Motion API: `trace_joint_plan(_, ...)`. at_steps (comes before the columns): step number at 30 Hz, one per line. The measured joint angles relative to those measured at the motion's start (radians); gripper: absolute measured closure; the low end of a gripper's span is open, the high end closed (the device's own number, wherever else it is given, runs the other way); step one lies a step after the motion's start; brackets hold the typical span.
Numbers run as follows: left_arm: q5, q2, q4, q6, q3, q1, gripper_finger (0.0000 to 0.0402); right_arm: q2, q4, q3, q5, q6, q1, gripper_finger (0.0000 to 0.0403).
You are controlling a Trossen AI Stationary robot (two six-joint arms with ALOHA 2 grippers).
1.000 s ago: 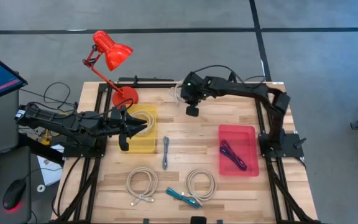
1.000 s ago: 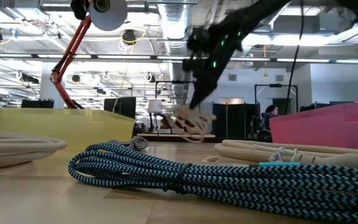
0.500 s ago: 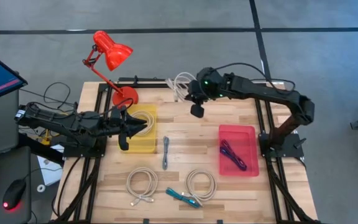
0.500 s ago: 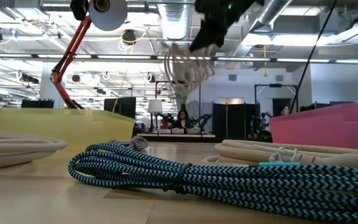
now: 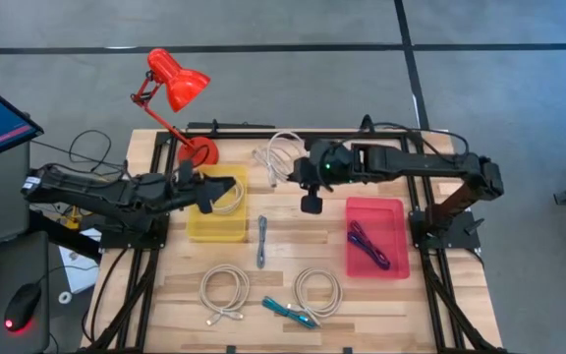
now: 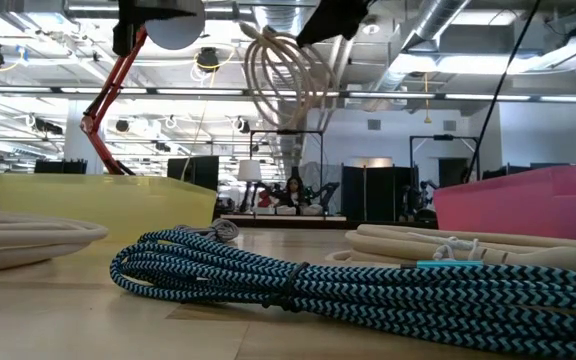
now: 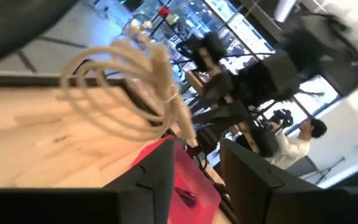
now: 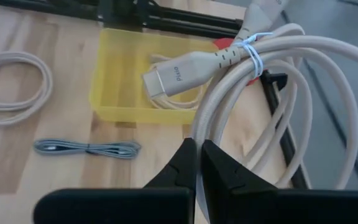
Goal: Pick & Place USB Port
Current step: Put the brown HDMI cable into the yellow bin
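Right fingers [image 8: 197,163] pinched tight on the cream cable coil [image 5: 275,155], holding it in the air above the far middle of the worktop [image 5: 283,251], between yellow bin [image 5: 216,224] and pink bin [image 5: 376,238]; left fingers [image 5: 207,187] partly apart over the yellow bin, gripping nothing

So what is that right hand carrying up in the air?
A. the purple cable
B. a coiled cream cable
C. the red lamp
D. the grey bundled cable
B: the right hand is shut on a coiled cream cable that hangs above the table, while the purple cable lies in the pink plastic bin and the grey bundled cable lies on the wood.
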Motion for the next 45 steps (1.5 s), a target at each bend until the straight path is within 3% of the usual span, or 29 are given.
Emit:
trace_joint_plan(6, 0.024, 0.083, 0.058, -0.178, 0.000, -0.001, 0.0234, 0.000, 0.035, 0.000, 0.065, 0.001, 0.072, 0.0403)
trace_joint_plan(12, 0.135, 0.168, 0.225, -0.181, 0.000, -0.001, 0.0206, 0.000, 0.095, 0.000, 0.067, 0.004, 0.116, 0.0403)
trace_joint_plan(18, 0.154, 0.224, 0.373, -0.180, 0.000, -0.001, 0.0194, 0.000, 0.106, 0.000, 0.075, 0.043, 0.137, 0.0403)
trace_joint_plan(38, 0.147, 0.282, 0.405, -0.172, 0.000, 0.024, 0.0194, 0.001, 0.102, 0.000, 0.036, 0.068, 0.221, 0.0403)
trace_joint_plan(45, 0.151, 0.281, 0.418, -0.153, 0.000, 0.033, 0.0238, 0.001, 0.103, 0.000, 0.036, 0.089, 0.220, 0.0403)
